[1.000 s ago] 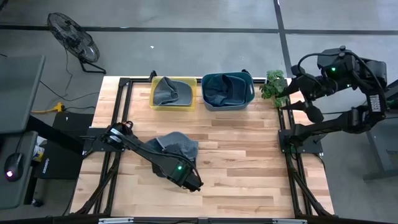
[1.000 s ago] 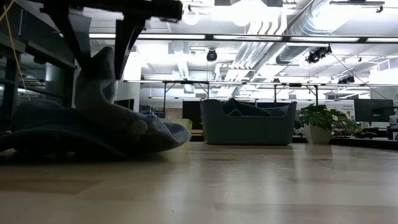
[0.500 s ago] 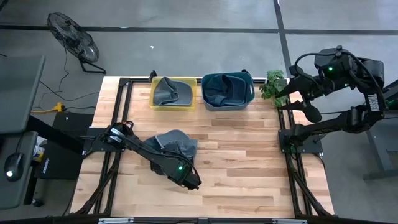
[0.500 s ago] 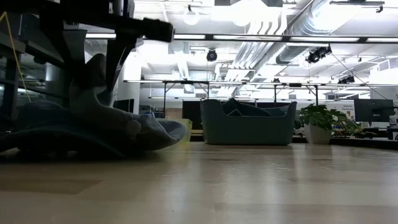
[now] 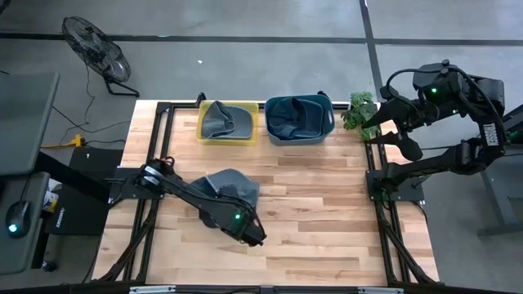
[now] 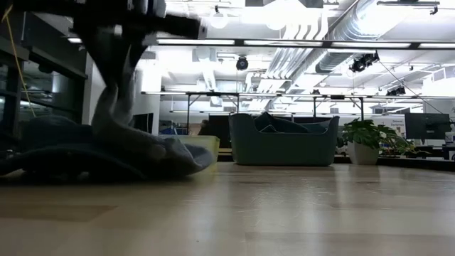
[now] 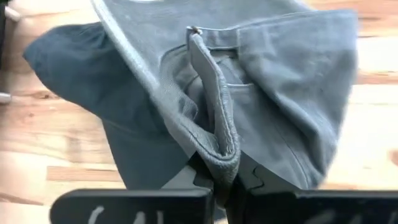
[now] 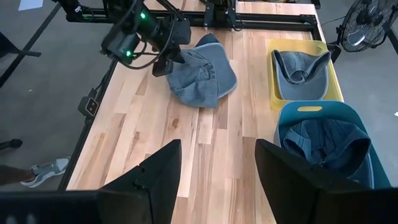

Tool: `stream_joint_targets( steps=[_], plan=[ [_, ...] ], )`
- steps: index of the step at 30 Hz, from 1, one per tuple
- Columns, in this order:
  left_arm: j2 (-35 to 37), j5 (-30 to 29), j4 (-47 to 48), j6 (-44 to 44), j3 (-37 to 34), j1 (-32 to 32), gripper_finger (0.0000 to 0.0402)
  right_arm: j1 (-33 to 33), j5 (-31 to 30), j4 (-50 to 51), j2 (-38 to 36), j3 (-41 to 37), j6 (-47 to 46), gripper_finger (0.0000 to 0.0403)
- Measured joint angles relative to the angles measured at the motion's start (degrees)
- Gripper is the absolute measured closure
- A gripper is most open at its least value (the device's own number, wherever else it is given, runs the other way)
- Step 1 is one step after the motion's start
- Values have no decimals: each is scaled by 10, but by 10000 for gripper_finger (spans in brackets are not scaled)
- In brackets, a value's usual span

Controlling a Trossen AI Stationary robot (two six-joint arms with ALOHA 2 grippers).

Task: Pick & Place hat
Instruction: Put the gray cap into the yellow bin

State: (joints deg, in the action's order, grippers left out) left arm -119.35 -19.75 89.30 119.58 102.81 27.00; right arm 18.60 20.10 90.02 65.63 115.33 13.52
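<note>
Left pincer (image 7: 227, 180) closed tight on a folded edge of the grey-blue denim hat (image 5: 231, 188); my two dark fingers (image 7: 255, 180) pinch the doubled edge between them, cloth bunched up into a ridge above the grip. Seen from above, this pincer (image 5: 219, 192) sits over the hat on the near-left part of the pale wooden slatted table (image 5: 327, 212).

Count: three hats in all. One loose on the table, in my grip. One grey hat (image 5: 222, 121) inside the yellow rectangular plastic bin (image 5: 202, 131). One dark blue hat (image 5: 294, 114) inside the teal rectangular plastic bin (image 5: 327, 131). Two bins, side by side with a small gap between them at the far edge. One small green potted plant (image 5: 359, 110) just beside the teal bin.

Hat on the table: lies crumpled, part flat on the wood, part lifted. Long axis runs roughly from the table's left edge toward its middle, the wider brim spreading toward the middle. From table height the gripped fold (image 6: 117, 92) stands nearly upright while the rest of the hat (image 6: 85, 149) sprawls on the surface.

Right pincer (image 8: 217, 162) waits high above the table's right edge, fingers held wide apart, holding nothing.
</note>
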Motion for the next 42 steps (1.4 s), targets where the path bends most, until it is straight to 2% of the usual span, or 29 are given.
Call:
stream_joint_targets(
  steps=[7,18,22,28,31,38,42],
  plan=[
    [18,-51,8,-103,69,0,399,0,0,0,0,0,0,204],
    [19,-115,7,-395,190,0,401,0,4,-1,11,0,7,204],
    [19,-140,8,-506,243,0,401,0,38,-1,30,0,8,204],
    [19,-143,5,-659,323,1,401,0,103,-2,72,0,20,204],
    [33,-144,-17,-701,316,5,401,0,128,-3,99,0,37,204],
    [57,-104,-51,-761,321,11,402,0,174,-52,165,0,77,204],
    [60,-95,-93,-792,321,16,402,0,178,-71,204,0,99,204]
  ],
)
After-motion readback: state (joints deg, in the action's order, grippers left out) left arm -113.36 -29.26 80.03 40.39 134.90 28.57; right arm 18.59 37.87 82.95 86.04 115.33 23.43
